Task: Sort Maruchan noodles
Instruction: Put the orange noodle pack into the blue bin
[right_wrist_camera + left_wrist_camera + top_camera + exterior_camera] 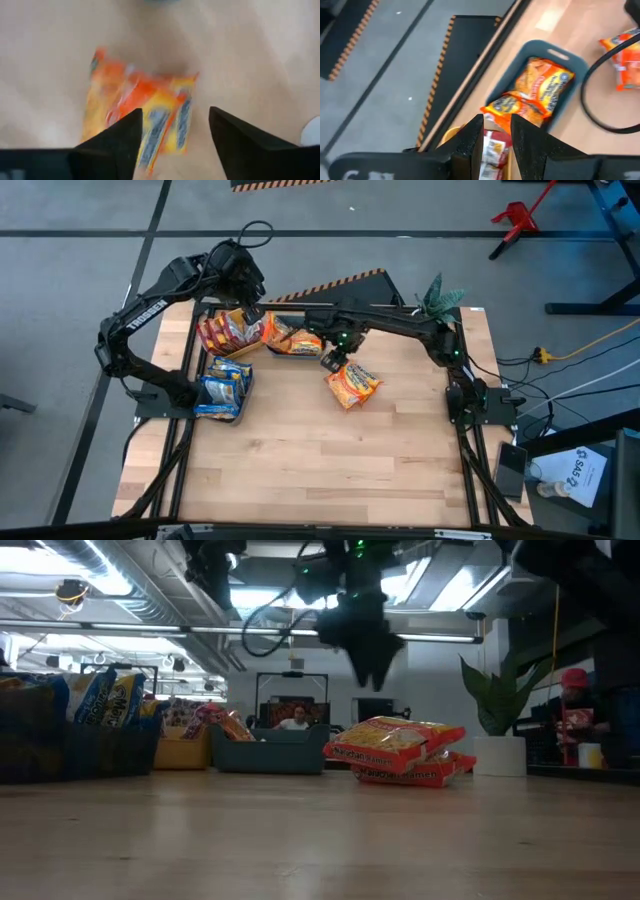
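Observation:
Two orange Maruchan noodle packets (352, 385) lie stacked on the table right of its middle (395, 750). My right gripper (333, 360) hangs open just above their far left end (175, 112), clear of them. More orange packets fill a teal bin (290, 340) at the far edge, and red ones stand in a yellow bin (225, 332) to its left. Blue packets stand in a dark bin (222, 388) at the left edge. My left gripper (248, 310) hovers over the yellow bin, its fingers (496, 119) a little apart with nothing between them.
A green plant (440, 295) in a white pot (497, 755) stands at the table's far right corner. The near half of the wooden table (320, 470) is bare. A person (293, 720) sits in the room beyond the far edge.

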You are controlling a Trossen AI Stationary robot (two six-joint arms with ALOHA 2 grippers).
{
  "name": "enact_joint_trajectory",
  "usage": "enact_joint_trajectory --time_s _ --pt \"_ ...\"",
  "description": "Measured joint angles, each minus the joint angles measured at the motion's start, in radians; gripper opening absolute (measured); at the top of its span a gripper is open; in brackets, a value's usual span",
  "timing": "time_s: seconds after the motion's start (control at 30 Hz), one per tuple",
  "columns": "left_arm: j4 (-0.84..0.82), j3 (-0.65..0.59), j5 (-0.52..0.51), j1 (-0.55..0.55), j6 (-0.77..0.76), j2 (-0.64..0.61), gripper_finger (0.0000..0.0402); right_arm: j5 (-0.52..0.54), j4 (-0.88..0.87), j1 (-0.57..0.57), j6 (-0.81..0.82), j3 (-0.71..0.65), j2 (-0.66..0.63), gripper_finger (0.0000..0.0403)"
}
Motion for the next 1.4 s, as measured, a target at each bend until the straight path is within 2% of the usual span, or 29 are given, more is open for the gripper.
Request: enact_joint_trajectory --time_s 0.13,0.3,0.43,0.53,0.7,0.87,1.0,1.17,1.27,1.4 --pt "0.009 0.000 0.108 0.000 -0.023 0.000 0.0092 0.010 -0.006 0.004 0.014 -0.104 -0.099 0.0252" --pt "0.081 0.000 0.375 -0.001 -0.063 0.000 0.0092 0.057 -0.009 0.007 0.120 -0.368 -0.352 0.0267" --pt "0.269 -0.080 0.615 -0.045 -0.105 -0.002 0.0092 0.032 0.175 0.037 0.267 -0.621 -0.559 0.0263" --pt "0.455 -0.191 0.700 -0.092 -0.158 0.000 0.0092 0.044 0.309 0.076 0.395 -0.793 -0.688 0.0260" --pt "0.776 -0.394 0.706 -0.183 -0.181 0.022 0.0109 0.115 0.427 0.159 0.591 -1.030 -0.843 0.0259" --pt "1.061 -0.534 0.682 -0.265 -0.177 0.100 0.0157 0.114 0.511 0.238 0.741 -1.199 -0.944 0.0259" --pt "1.084 -0.553 0.575 -0.302 -0.180 0.208 0.0201 0.116 0.566 0.286 0.831 -1.275 -0.993 0.0259" --pt "1.148 -0.554 0.550 -0.322 -0.266 0.344 0.0244 0.155 0.561 0.330 0.895 -1.305 -1.018 0.0259" --pt "1.191 -0.554 0.544 -0.337 -0.288 0.403 0.0249 0.161 0.564 0.336 0.897 -1.305 -1.018 0.0259" --pt "1.219 -0.554 0.469 -0.352 -0.305 0.448 0.0248 0.162 0.567 0.336 0.897 -1.305 -1.018 0.0259"
